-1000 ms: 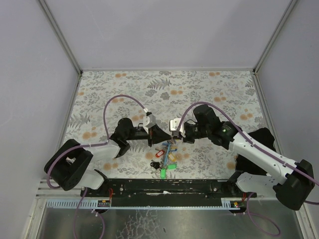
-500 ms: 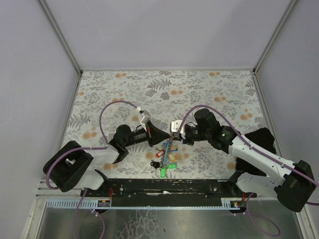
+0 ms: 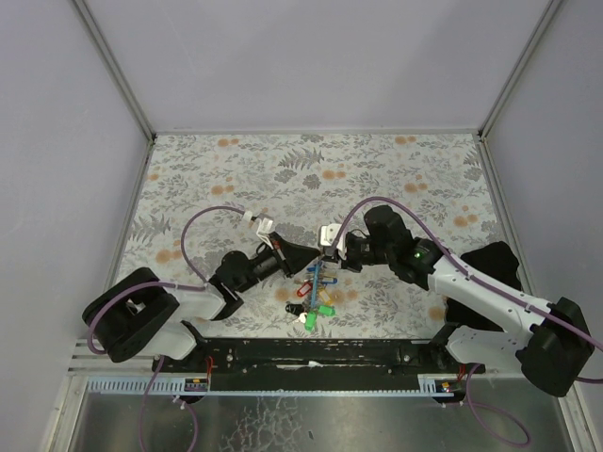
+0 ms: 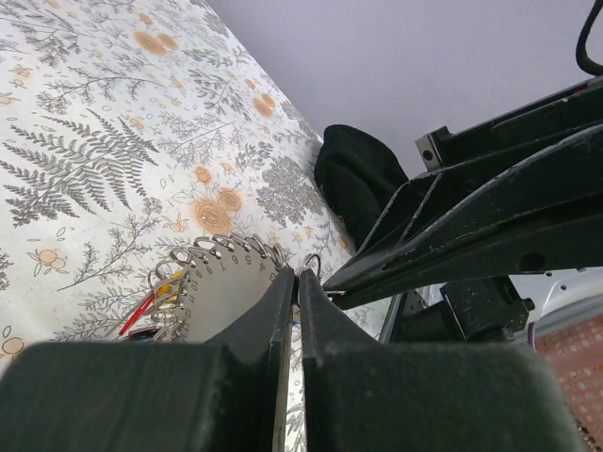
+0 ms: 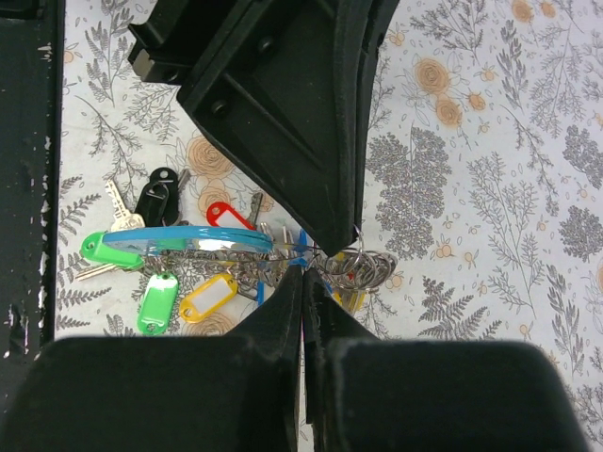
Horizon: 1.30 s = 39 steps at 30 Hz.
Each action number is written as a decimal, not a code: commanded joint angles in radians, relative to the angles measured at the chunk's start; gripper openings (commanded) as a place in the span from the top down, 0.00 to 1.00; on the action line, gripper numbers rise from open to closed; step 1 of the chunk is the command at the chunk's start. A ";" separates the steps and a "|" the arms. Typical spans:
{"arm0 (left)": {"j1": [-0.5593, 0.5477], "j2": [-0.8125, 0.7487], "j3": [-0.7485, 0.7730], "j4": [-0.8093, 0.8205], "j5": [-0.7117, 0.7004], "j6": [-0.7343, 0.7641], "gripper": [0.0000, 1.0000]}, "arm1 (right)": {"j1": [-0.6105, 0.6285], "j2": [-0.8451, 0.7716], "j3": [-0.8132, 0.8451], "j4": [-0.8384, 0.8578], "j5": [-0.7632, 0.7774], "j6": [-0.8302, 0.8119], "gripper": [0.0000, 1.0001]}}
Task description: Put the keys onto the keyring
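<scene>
Top view: found left gripper [image 3: 303, 256] swung lower and closer than a second before, tip-to-tip with right gripper [image 3: 326, 252] over keyring [image 3: 317, 281]. Keys [image 3: 323, 299] hung bunched beneath.

Left wrist: fingers pressed together, thin keyring loop [image 4: 310, 264] seemingly nipped at tips.

Right wrist: fingers likewise together at ring-strap junction. Coloured keys [image 5: 209, 297] alongside; impossible to tell which were threaded.

Judged ring braced from both sides, ready for prying.
</scene>
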 commanded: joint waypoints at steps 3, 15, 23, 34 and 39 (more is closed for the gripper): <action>0.009 -0.039 -0.015 0.084 -0.157 0.003 1.00 | 0.026 -0.039 0.007 0.004 0.048 0.043 1.00; 0.011 -0.066 -0.021 0.026 -0.164 0.012 0.98 | 0.026 -0.066 0.017 0.031 0.074 0.051 1.00; 0.023 -0.138 -0.039 -0.045 -0.152 0.075 0.69 | 0.026 -0.055 0.053 0.027 0.078 0.029 1.00; 0.025 -0.204 -0.036 -0.162 -0.037 0.164 0.54 | 0.026 -0.033 0.092 -0.009 0.088 -0.001 1.00; 0.025 -0.235 -0.031 -0.226 0.048 0.208 0.51 | 0.026 -0.032 0.095 -0.017 0.076 -0.010 1.00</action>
